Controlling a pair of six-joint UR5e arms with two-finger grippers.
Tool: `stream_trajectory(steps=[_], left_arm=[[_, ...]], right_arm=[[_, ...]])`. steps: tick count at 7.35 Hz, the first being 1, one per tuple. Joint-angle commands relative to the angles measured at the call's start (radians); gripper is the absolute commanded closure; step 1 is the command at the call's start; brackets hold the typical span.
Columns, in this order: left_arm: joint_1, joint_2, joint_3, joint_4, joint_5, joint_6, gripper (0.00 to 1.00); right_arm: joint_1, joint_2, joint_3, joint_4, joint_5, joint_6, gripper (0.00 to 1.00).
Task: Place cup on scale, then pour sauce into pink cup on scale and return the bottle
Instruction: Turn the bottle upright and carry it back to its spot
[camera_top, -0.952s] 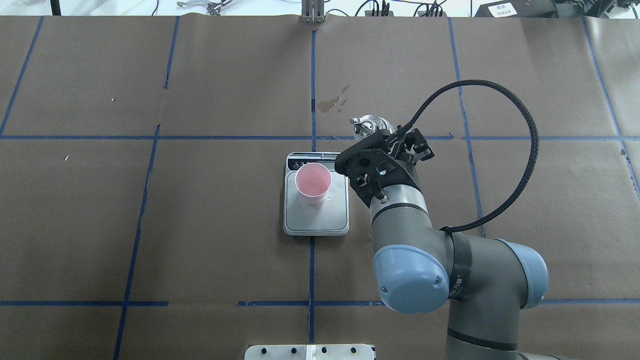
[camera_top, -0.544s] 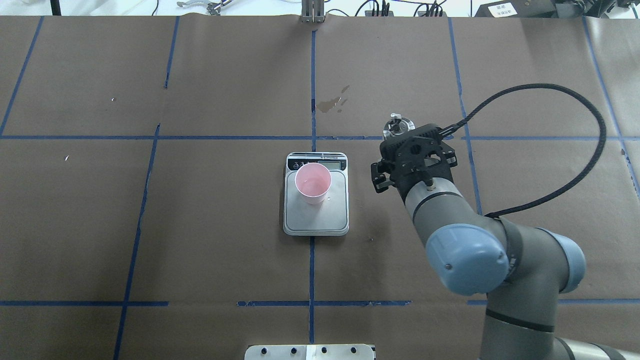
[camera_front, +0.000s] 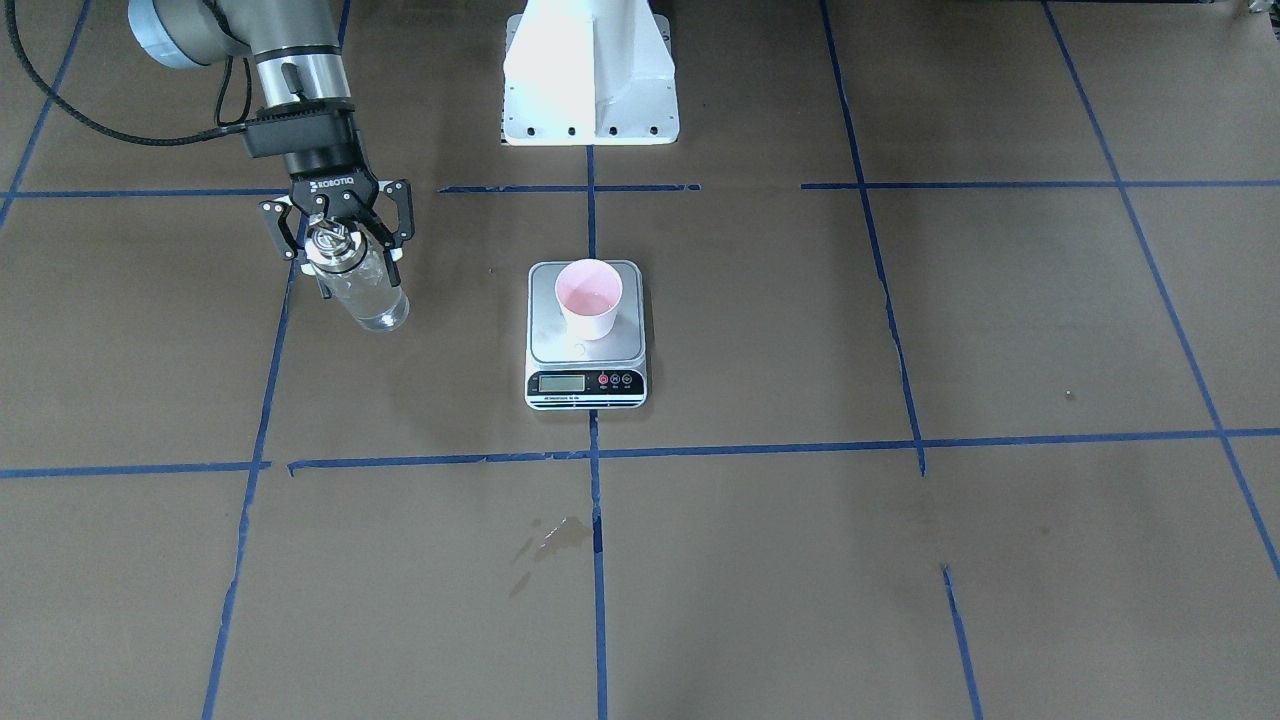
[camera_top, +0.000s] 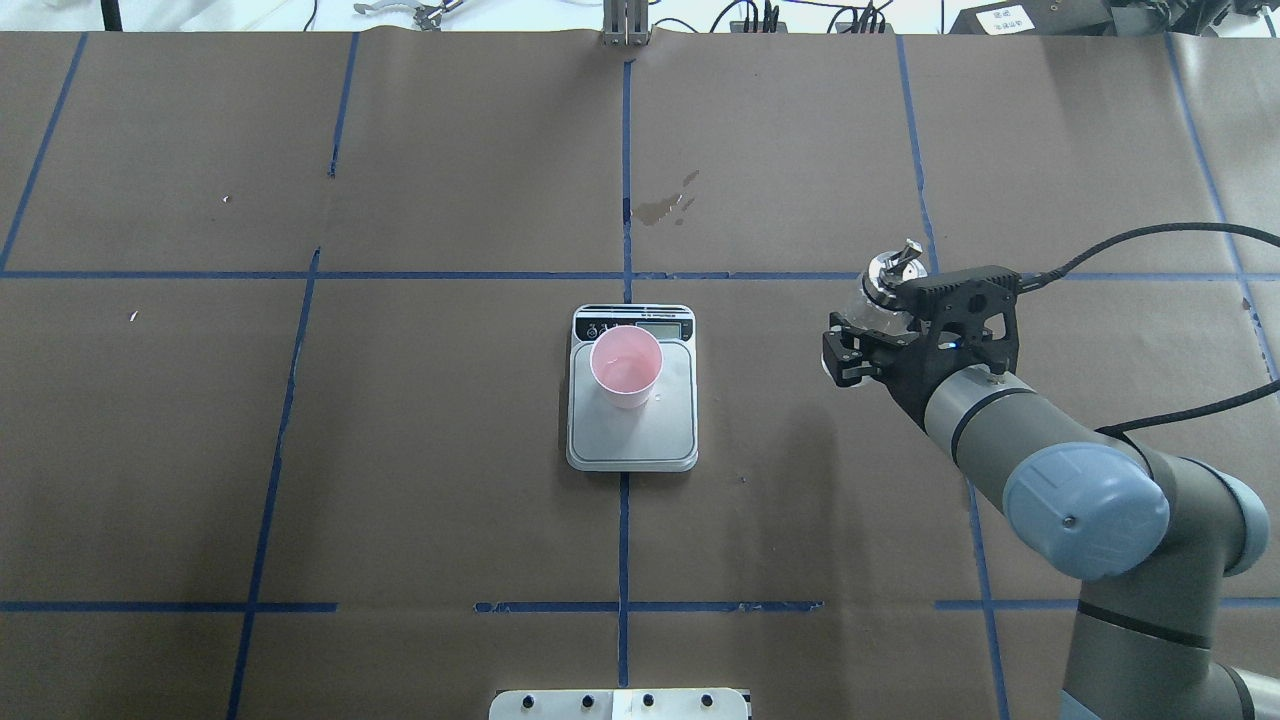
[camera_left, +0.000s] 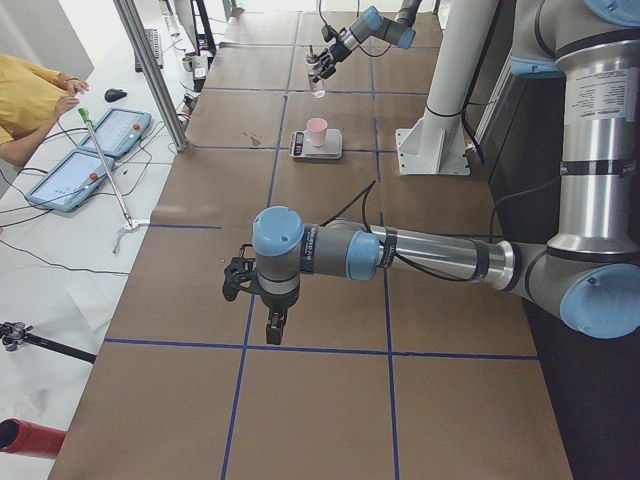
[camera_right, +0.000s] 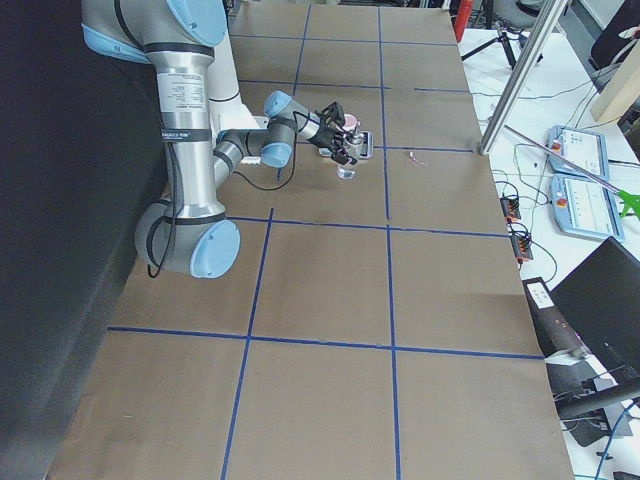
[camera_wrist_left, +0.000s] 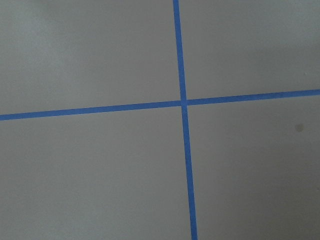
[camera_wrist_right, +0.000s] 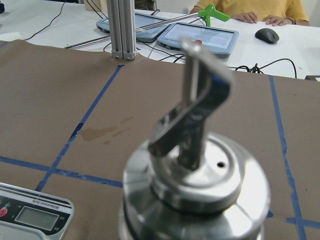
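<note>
The pink cup (camera_top: 626, 365) stands upright on the silver scale (camera_top: 640, 440), near its display end, with a wet sheen at its bottom in the front-facing view (camera_front: 588, 295). My right gripper (camera_top: 868, 318) is shut on the clear glass bottle (camera_front: 368, 290), held above the table well to the right of the scale. Clear sauce (camera_front: 378, 308) shows in the bottle's lower part. Its metal collar and spout fill the right wrist view (camera_wrist_right: 200, 175). My left gripper (camera_left: 250, 290) shows only in the exterior left view, over the table far from the scale; I cannot tell whether it is open.
A dried stain (camera_top: 668, 205) marks the brown paper beyond the scale. Blue tape lines (camera_wrist_left: 182, 102) cross the table. The white robot base (camera_front: 590, 70) stands on the near side of the scale. An aluminium post (camera_wrist_right: 122, 30) and an operator's tablets (camera_wrist_right: 200, 37) lie past the far edge.
My right arm has swung to the right, carrying the bottle away from the cup and scale. The cup and scale have not moved.
</note>
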Motion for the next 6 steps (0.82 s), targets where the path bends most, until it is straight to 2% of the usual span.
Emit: stream_trajectory(steps=[1, 3, 6], left_arm=[[0.0, -0.001, -0.008, 0.0, -0.002, -0.001, 0.0], [0.0, -0.003, -0.008, 0.0, -0.005, -0.001, 0.0], [0.002, -0.007, -0.006, 0.0, -0.006, -0.001, 0.0]], right_arm=[[0.0, -0.083, -0.033, 0.048, -0.018, 0.133, 1.0], [-0.006, -0.096, -0.086, 0.058, -0.126, 0.178, 1.0], [-0.044, -0.125, -0.117, 0.059, -0.194, 0.22, 1.0]])
